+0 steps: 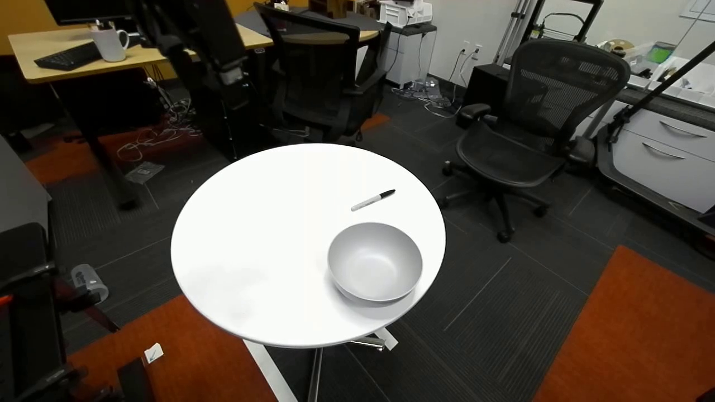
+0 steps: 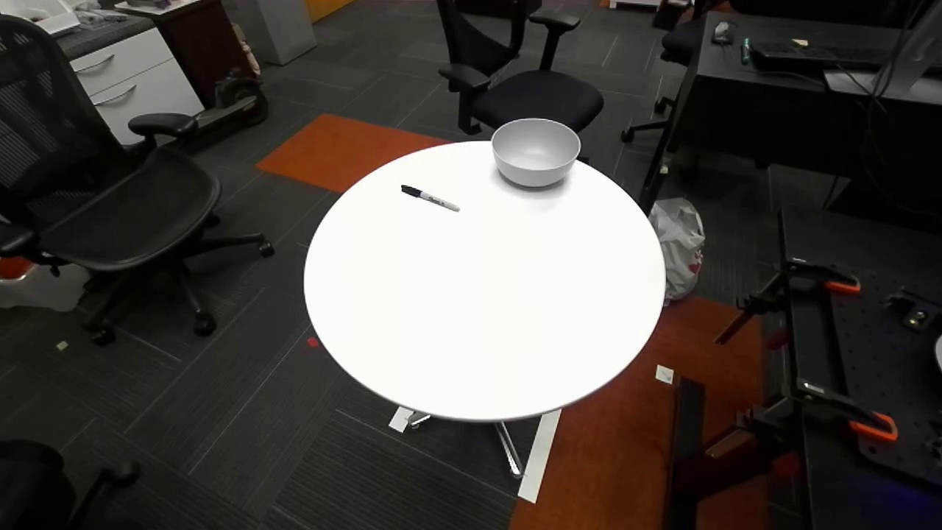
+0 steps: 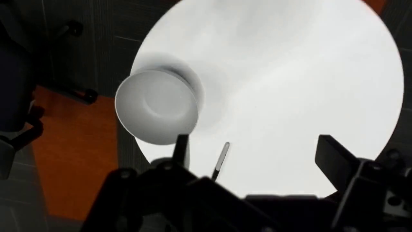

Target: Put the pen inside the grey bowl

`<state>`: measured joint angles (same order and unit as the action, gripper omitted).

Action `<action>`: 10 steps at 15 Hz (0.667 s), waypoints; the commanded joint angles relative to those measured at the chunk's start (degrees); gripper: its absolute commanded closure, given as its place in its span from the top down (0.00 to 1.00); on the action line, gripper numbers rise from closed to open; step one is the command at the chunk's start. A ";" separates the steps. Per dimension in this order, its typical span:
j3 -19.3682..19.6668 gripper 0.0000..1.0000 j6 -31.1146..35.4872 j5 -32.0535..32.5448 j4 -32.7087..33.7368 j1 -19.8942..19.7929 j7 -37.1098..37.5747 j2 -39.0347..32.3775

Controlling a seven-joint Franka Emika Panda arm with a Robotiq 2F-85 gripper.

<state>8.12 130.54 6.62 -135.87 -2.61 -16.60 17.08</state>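
The pen, with a light grey barrel and black cap, lies flat on the white round table. It shows in both exterior views (image 1: 368, 201) (image 2: 430, 199) and in the wrist view (image 3: 222, 158), where the cap end is partly hidden by my gripper. The grey bowl stands upright and empty near the table's edge, beside the pen and apart from it, in both exterior views (image 1: 374, 265) (image 2: 536, 173) and the wrist view (image 3: 154, 129). My gripper (image 3: 252, 138) is wide open and empty, high above the table. In the wrist view the left finger overlaps the bowl's edge.
The white round table (image 1: 251, 223) carries the bowl and pen. A dark part of my arm (image 1: 195, 39) hangs at the top left of an exterior view. Office chairs (image 1: 536, 117) (image 2: 530, 88) stand around the table. A black bench with clamps (image 2: 868, 353) stands beside it.
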 commanded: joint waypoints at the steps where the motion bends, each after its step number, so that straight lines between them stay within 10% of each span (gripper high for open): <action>1: -0.49 1.00 5.61 -3.90 7.95 0.67 0.74 -12.13; 10: -2.82 1.00 8.55 -1.61 25.36 -0.22 7.91 -33.30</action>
<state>6.10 139.20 3.78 -117.68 -2.22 -11.18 -9.69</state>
